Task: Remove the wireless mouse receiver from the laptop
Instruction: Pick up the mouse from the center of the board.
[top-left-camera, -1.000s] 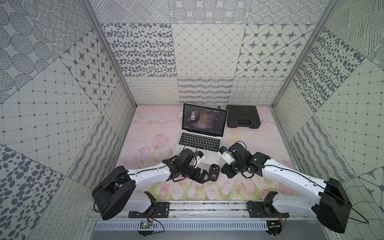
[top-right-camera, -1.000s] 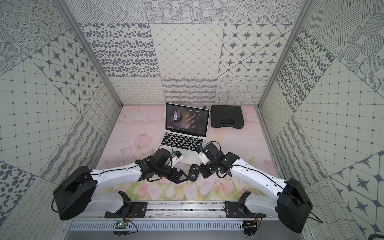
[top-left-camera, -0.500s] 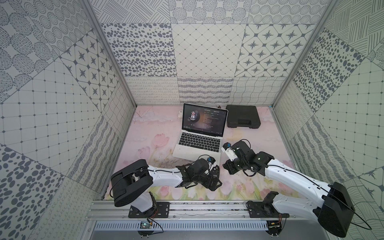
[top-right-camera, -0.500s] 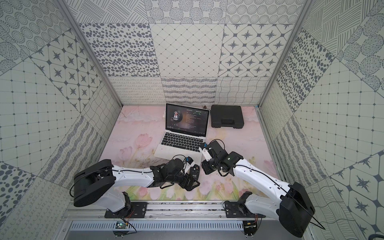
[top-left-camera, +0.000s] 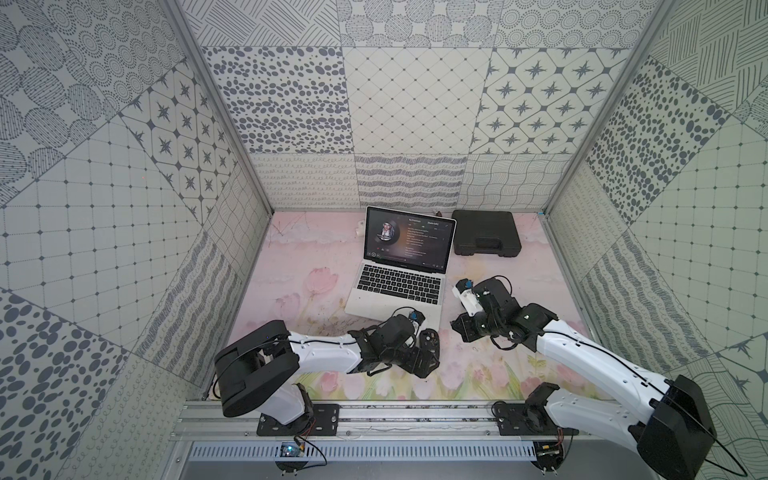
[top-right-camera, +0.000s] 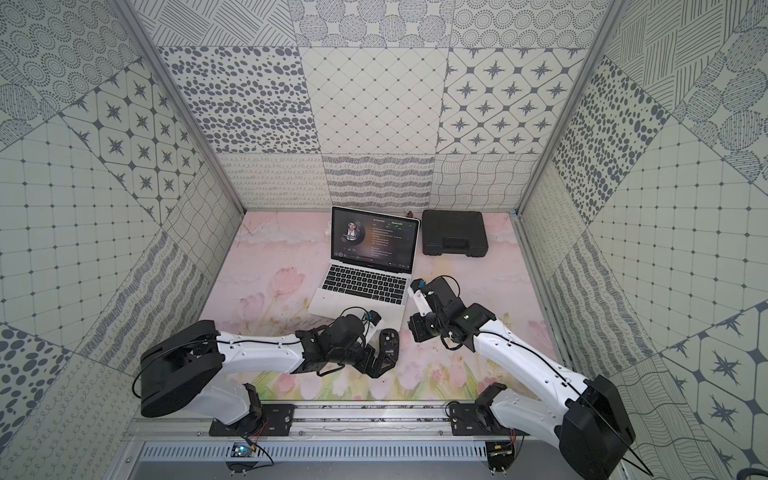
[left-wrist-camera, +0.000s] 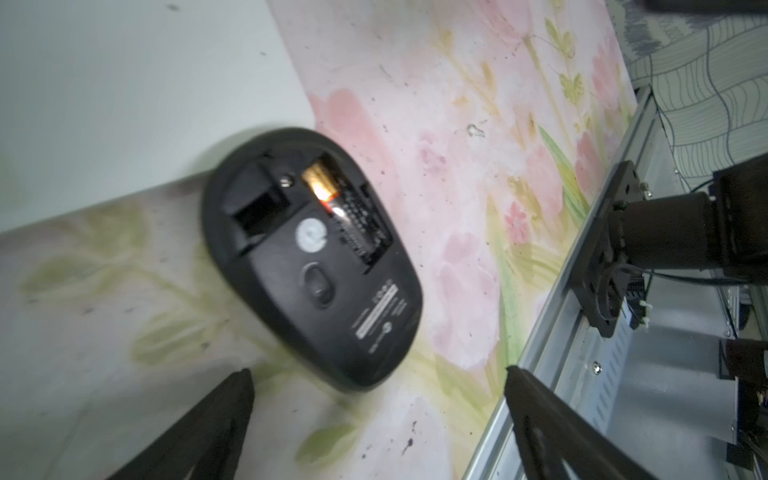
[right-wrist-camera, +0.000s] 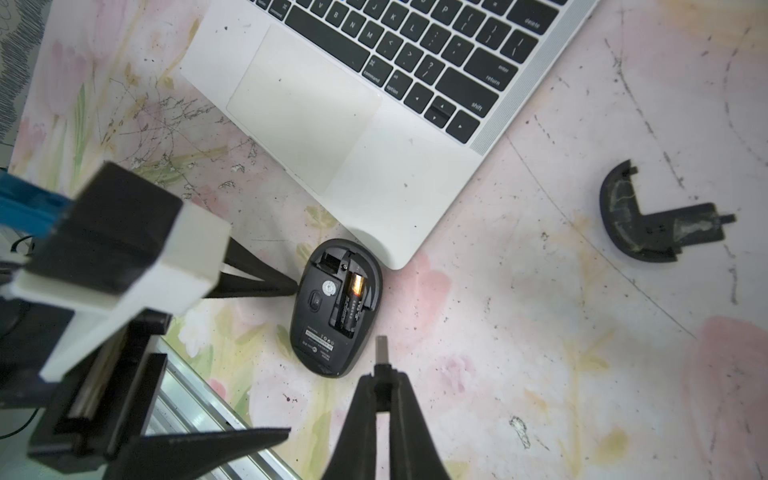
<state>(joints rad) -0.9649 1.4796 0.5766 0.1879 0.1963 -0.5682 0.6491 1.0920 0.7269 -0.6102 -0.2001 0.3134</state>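
From my station, the pink flowered mat (top-left-camera: 299, 249) covered the whole floor of the cell, and I placed everything off the silver laptop (top-left-camera: 399, 286). It stood open near the mat's middle, its dark screen showing a round portrait and lines of text. A black plastic case (top-left-camera: 486, 237) with a moulded handle lay flat just past the laptop's right rear corner, beside the screen. The left gripper (left-wrist-camera: 378, 372) hung off the laptop's front right corner with its jaws spread wide, gripping nothing. One finger (right-wrist-camera: 274, 286) reached almost to the side of the mouse. The right gripper (right-wrist-camera: 382, 380) sat out from the laptop's right front, clenched tight. The black wireless mouse (right-wrist-camera: 336, 307) lay on its back right at the laptop's front right corner. Its nose was against the edge or just short of it, I could not tell which, and its battery bay was uncovered. The curved black cover (right-wrist-camera: 656, 224) lay on the mat well out to the right of the laptop. A black-and-gold battery (right-wrist-camera: 353, 303) sat in the open bay. Smallest of all, the wireless mouse receiver (right-wrist-camera: 381, 353) was out of the laptop, pinched by its black end in the right gripper's tips, with its metal plug pointing toward the laptop's front right corner.
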